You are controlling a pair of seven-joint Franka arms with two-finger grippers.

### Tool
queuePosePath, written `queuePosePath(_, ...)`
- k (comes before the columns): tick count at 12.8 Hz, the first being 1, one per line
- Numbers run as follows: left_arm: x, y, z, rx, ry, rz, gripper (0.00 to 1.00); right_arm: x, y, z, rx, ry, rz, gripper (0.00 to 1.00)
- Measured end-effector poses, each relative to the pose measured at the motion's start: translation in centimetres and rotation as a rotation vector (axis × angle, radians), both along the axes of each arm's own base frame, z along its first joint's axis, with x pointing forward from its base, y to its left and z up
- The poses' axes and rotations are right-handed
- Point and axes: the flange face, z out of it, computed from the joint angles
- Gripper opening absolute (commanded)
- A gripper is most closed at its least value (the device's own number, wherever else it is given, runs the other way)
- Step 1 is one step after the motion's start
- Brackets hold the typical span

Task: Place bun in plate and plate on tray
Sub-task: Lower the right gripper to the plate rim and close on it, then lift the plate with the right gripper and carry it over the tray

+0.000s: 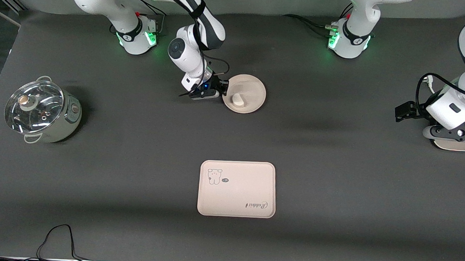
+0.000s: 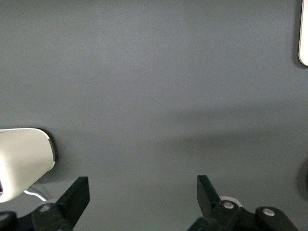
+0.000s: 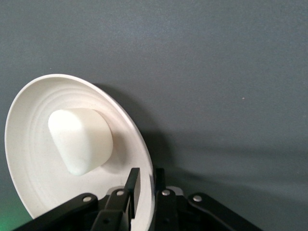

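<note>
The round cream plate (image 1: 254,88) rests on the dark table close to the robots' bases, and the off-white bun (image 1: 238,99) lies in it. My right gripper (image 1: 223,89) is down at the plate's rim on the side toward the right arm's end. The right wrist view shows the plate (image 3: 33,159) holding the bun (image 3: 81,139), with my right gripper (image 3: 147,185) shut on the rim, one finger inside and one outside. The rectangular tray (image 1: 237,193) with the rabbit drawing lies nearer the front camera, with nothing on it. My left gripper (image 2: 143,192) waits open over bare table.
A cream electric pot with a glass lid (image 1: 41,112) stands toward the right arm's end of the table. The left arm (image 1: 453,112) hangs high at its own end. A black cable (image 1: 59,236) loops at the table's front edge.
</note>
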Motion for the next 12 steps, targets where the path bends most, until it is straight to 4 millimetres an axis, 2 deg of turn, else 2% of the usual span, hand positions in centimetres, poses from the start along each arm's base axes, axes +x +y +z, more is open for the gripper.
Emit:
queuePosePath(2, 0.0, 0.0, 0.0, 0.0, -0.001, 0.0, 1.0, 0.0, 0.0, 0.0, 0.0, -0.004, 0.008, 0.0)
queuePosePath(8, 0.0, 0.0, 0.0, 0.0, -0.004, 0.0, 1.0, 0.6, 0.3, 0.6, 0.013, -0.017, 0.007, 0.0)
queuePosePath(10, 0.1, 0.0, 0.1, -0.001, -0.008, 0.0, 1.0, 1.3, 0.8, 2.1, 0.048, -0.01, 0.019, 0.0)
queuePosePath(12, 0.1, -0.1, 0.1, -0.001, -0.011, -0.001, 1.0, 3.0, 0.7, 5.0, 0.085, 0.001, 0.08, 0.0)
